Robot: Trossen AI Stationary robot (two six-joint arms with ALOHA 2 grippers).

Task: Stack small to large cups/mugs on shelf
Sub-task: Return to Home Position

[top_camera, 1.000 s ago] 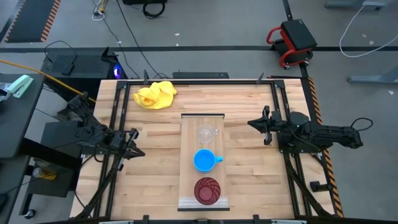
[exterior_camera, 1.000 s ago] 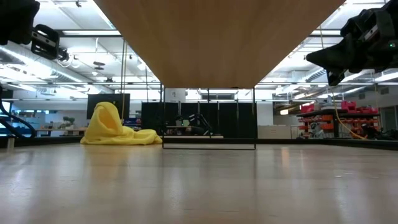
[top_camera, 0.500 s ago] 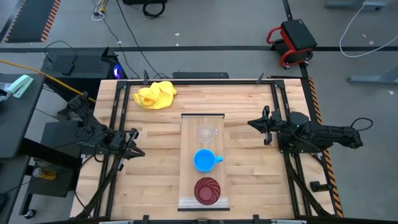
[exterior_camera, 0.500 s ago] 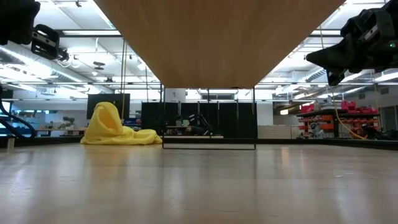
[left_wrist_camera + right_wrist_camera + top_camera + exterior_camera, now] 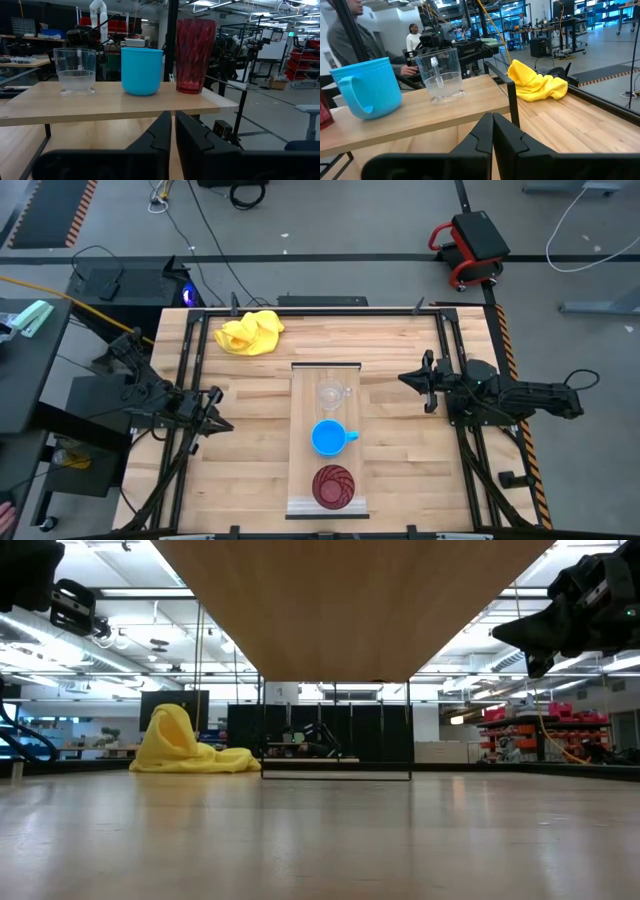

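Shelf (image 5: 303,420) and its three vessels stand clear of both grippers. The left gripper (image 5: 214,423) hangs at the table's (image 5: 400,470) left edge, mid-left in the high view, with its fingers (image 5: 159,132) pressed together and gripping nothing. The right gripper (image 5: 404,378) hangs over the table's right side at mid-right, its fingers (image 5: 480,135) likewise clenched and holding nothing. The shelf runs lengthwise down the centre of the frame. At its lower end stands the red ribbed cup (image 5: 333,485), upright with its mouth up. The blue mug (image 5: 328,437) is in the middle, its handle pointing to the frame's right. The clear glass mug (image 5: 332,394) stands toward the upper end. The three are in a line and apart from one another. A crumpled yellow cloth (image 5: 250,332) lies on the tabletop at upper left, well apart from the shelf. In the room beyond the table, the right wrist view shows a person (image 5: 413,34).
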